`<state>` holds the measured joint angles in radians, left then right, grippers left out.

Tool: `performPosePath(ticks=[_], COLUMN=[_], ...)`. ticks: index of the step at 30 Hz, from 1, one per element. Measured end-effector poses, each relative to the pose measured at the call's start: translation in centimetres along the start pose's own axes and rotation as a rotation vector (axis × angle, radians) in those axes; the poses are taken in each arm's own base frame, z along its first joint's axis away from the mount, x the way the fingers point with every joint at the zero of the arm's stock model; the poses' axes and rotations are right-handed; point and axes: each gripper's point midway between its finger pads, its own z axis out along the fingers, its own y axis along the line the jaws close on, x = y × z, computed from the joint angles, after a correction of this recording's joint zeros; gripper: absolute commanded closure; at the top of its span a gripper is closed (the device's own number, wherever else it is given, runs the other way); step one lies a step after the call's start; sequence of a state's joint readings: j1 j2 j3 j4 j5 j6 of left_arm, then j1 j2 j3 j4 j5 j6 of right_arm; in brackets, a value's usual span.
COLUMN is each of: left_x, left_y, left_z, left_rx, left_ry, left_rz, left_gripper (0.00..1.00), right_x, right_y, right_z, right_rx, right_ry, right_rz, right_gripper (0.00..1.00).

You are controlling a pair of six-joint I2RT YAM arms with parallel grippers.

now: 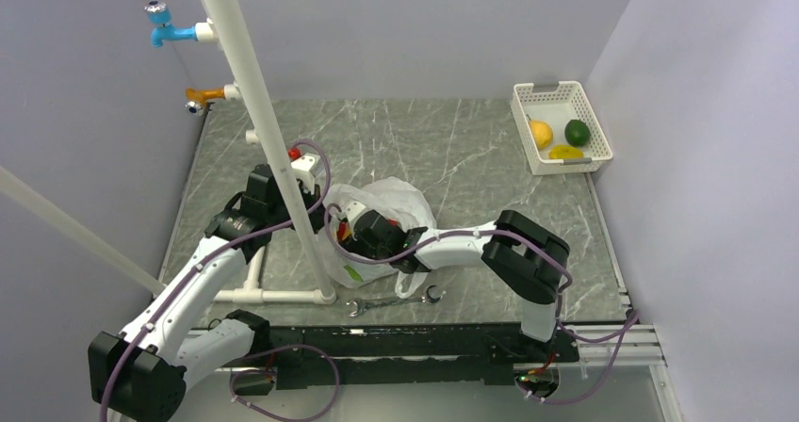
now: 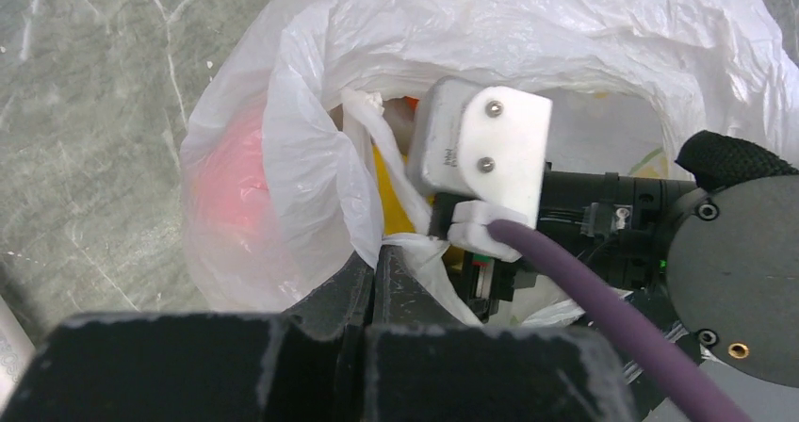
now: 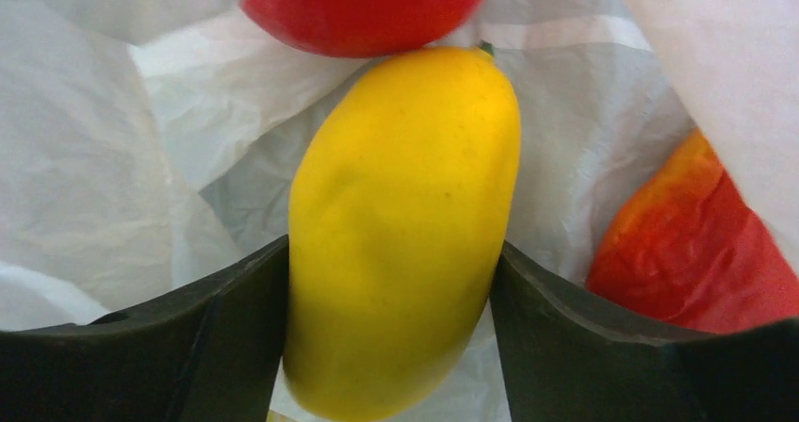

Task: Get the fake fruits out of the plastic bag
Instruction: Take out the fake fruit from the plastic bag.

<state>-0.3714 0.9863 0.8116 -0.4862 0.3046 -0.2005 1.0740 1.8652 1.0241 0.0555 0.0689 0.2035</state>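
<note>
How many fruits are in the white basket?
3: a round yellow one on the left, a green one on the right, a flat yellow one nearest the arms. The basket wall might hide more.

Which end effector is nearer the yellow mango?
Right: the right end effector straddles the yellow mango, touching both sides; the left end effector pinches the plastic bag outside.

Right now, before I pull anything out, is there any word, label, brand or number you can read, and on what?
No text can be read in any view.
grey camera housing on the right arm: a small dark marking, too blurred to read.
plastic bag: only a printed pattern shows, no words visible.
</note>
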Motion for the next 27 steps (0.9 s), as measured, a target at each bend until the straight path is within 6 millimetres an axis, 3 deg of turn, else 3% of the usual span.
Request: performPosePath(ticks=[4,8,14,17,23,27], left_x=[-0.1,-0.2,-0.2,-0.2,-0.3,-0.4], left_y=[0.2,0.4,0.7,0.8,0.9,0.9], left_z=[0.0,0.0,0.0,0.0,0.0,0.0], left_rx=[-0.008,-0.015,-0.030,-0.033,-0.038,-0.040], left_ry=[-0.004,-0.006,-0.009,-0.011,-0.012,-0.017], left_rz=[-0.001,-0.004,-0.005,-0.005,-0.006,-0.006], left_gripper=[1.00,1.00,1.00,1.00,1.00,1.00], right_x=[0.4,0.3,-0.6,-3.1,-10.6,-13.1], right_y=[-0.8,-1.2,-2.7,-4.0,-5.5,-5.8], right_z=[-0.4,-0.6,-1.3,-3.0,-8.8,-11.5], right_rx=[0.037,0.057,0.094,0.105,0.038,-0.049], right_ry=[-0.032,-0.037,-0.037,-0.102,-0.331,-0.433], right_rz=[0.011,0.021,0.040,0.072,0.156,0.212], right_gripper=[0.71,0.82,0.86,0.88,0.94,0.96])
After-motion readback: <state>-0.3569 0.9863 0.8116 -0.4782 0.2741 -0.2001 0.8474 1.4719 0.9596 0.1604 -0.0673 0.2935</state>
